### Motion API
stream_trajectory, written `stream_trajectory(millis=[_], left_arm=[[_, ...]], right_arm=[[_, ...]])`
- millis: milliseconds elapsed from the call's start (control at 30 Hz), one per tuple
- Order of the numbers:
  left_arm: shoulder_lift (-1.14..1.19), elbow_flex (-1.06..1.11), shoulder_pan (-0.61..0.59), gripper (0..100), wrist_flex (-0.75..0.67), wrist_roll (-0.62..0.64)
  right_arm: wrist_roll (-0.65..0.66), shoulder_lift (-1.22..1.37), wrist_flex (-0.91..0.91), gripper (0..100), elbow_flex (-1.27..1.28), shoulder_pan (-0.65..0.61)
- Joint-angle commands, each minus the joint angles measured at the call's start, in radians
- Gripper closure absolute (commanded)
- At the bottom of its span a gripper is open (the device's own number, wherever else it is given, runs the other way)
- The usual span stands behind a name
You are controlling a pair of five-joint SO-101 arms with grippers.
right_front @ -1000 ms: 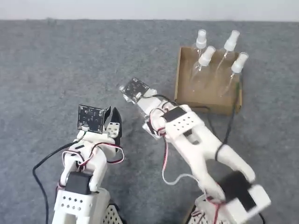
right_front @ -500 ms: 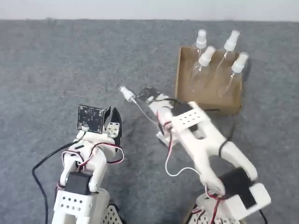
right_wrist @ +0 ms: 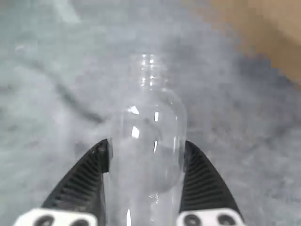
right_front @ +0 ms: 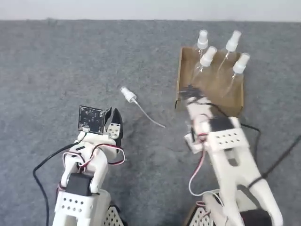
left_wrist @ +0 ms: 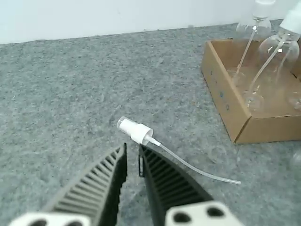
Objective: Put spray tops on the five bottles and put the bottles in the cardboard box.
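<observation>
Clock directions are read on the high view.

Left gripper (left_wrist: 132, 151): jaws nearly together with only a slit between, nothing held.

Top (right_front: 127, 94) lies flat on the carpet (right_front: 70, 61), near the left gripper at its 1 o'clock. Its head is at the 10 o'clock end and the tube trails to 4 o'clock.

We judge the left arm nearer. Its jaws would need widening to take the head.

Farther off, at 3 o'clock of the top, the right gripper (right_wrist: 146, 147) is clamped on the bottle (right_wrist: 149, 113), neck bare and pointing away from the wrist. It sits at the 7 o'clock corner of the box (right_front: 178, 82).

Four capped bottles (right_front: 207, 59) stand inside.
</observation>
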Motion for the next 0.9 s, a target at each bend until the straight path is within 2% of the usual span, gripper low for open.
stream_trajectory(millis=[0, 267, 433, 600, 767, 867], left_arm=[[-0.018, -0.005, -0.003, 96, -0.028, -0.006], [-0.018, 0.001, -0.003, 96, -0.029, -0.006], [-0.018, 0.002, -0.003, 96, -0.029, -0.006], [-0.018, 0.002, -0.003, 96, -0.029, -0.006], [-0.018, 0.002, -0.003, 96, -0.029, -0.006], [-0.018, 0.002, -0.003, 96, -0.029, -0.006]], right_arm=[[-0.012, -0.048, -0.038, 96.3, 0.003, 0.044], [-0.012, -0.027, -0.035, 76.0, 0.009, 0.044], [-0.017, -0.028, -0.031, 77.9, -0.06, 0.041], [-0.029, -0.028, 0.102, 78.4, -0.259, 0.044], [-0.143, -0.028, 0.124, 78.6, -0.497, 0.039], [-0.181, -0.027, 0.051, 78.3, -0.526, 0.025]])
